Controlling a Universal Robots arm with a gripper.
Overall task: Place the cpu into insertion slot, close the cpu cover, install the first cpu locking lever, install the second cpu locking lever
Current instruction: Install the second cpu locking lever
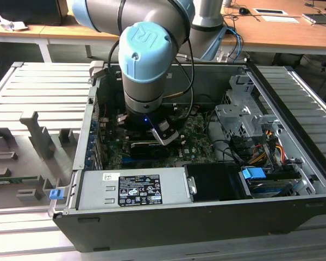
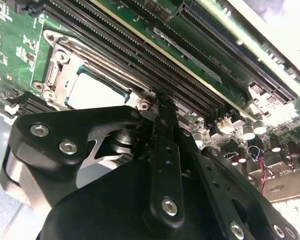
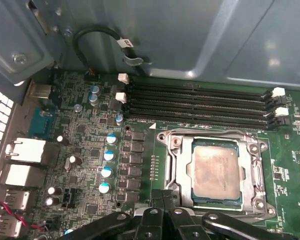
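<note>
The cpu (image 3: 216, 171), a small flat square chip with a silvery-grey top, sits in the insertion slot (image 3: 178, 172), with the thin silver metal cpu cover (image 3: 256, 172) shut around it. The black gripper (image 3: 162, 200) hangs at the socket's edge, its fingers pressed together, holding nothing. If it pushes down crooked, it could slip and scratch the green board (image 3: 90, 165).

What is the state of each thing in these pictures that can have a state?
cpu: seated flat in the insertion slot, metal top showing.
cpu cover: closed down, framing the cpu.
memory slots: empty, white end clips visible.
computer case: lying on its side, open.
gripper: right at the edge of the insertion slot, holding nothing visible.
</note>
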